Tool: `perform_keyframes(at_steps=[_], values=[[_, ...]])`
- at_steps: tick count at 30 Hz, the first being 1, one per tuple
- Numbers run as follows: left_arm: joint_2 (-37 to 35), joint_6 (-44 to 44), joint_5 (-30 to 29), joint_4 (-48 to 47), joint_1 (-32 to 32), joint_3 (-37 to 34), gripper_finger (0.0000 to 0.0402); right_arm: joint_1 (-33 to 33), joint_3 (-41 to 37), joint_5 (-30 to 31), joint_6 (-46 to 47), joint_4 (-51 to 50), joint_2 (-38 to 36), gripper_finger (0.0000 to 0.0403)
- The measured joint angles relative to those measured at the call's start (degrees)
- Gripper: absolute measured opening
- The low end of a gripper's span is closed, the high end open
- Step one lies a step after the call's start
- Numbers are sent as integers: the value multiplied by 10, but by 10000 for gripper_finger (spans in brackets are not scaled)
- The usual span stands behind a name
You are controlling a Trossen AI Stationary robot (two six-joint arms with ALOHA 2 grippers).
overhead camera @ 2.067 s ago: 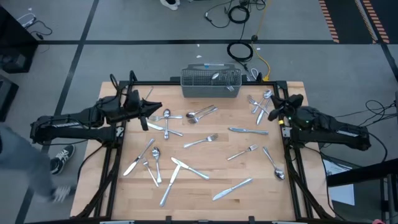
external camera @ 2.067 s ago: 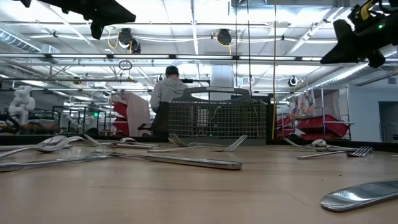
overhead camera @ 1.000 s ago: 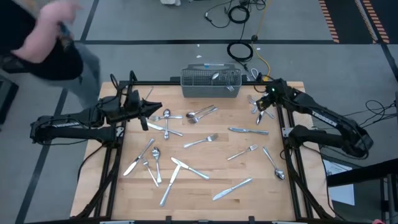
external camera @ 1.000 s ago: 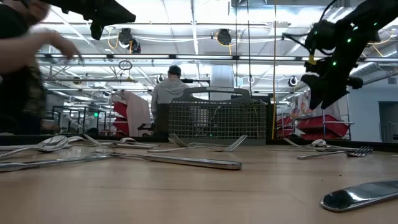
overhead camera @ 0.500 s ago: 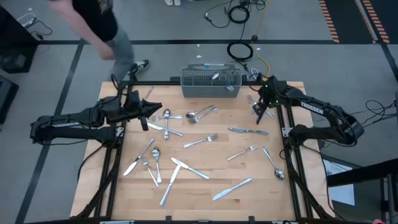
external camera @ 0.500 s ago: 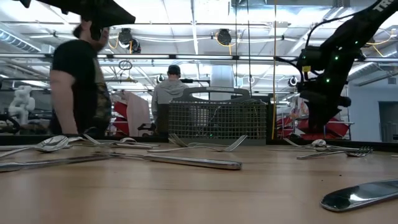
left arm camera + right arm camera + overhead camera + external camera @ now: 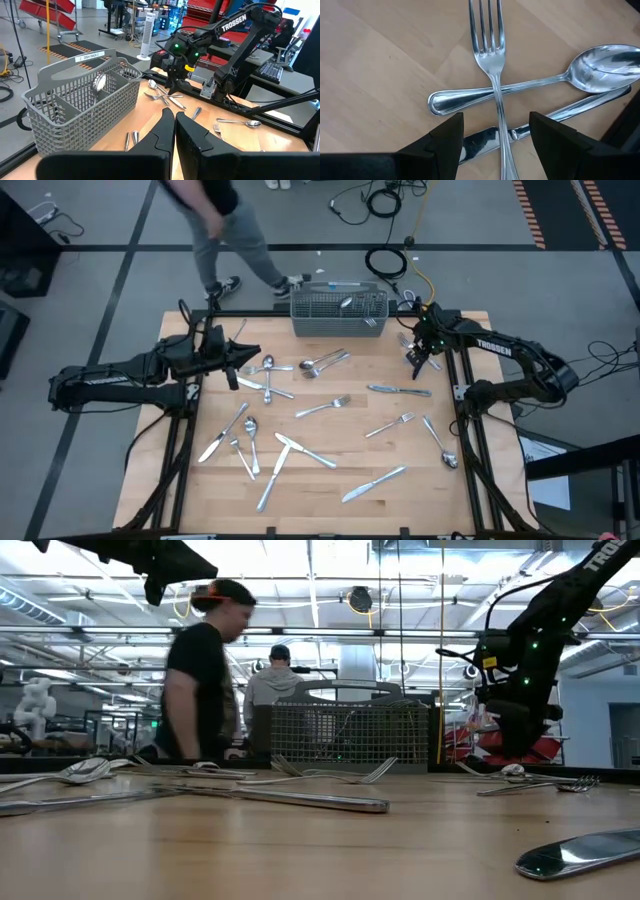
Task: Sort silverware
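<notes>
R pincer (image 7: 496,132) has swung from table (image 7: 320,480) edge to 2 o'clock pile, fingers apart over fork (image 7: 492,65); pick imminent. L pincer (image 7: 175,131) shut, idle at 10 o'clock

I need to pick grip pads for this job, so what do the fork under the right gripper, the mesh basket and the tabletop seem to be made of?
The slim shiny fork looks like polished metal, probably steel: it mirrors the lights. The grey rectangular mesh basket has a dull, moulded-looking grid, so likely plastic, though coated wire is possible. The pale tabletop shows wood grain with a matte finish.
</notes>
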Motion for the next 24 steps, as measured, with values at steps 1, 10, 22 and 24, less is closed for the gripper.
perform_keyframes(at_steps=[1, 10, 22, 24], values=[[0, 0, 0, 0, 0, 0, 22, 0, 0, 1, 0, 0, 0, 214], [0, 2, -2, 0, 0, 0, 22, 29, 0, 55, 24, 6, 31, 214], [0, 2, -4, 0, 0, 0, 22, 41, 0, 61, 114, 37, 53, 206], [0, 3, -4, 0, 0, 0, 22, 46, 0, 73, 123, 47, 60, 200]])
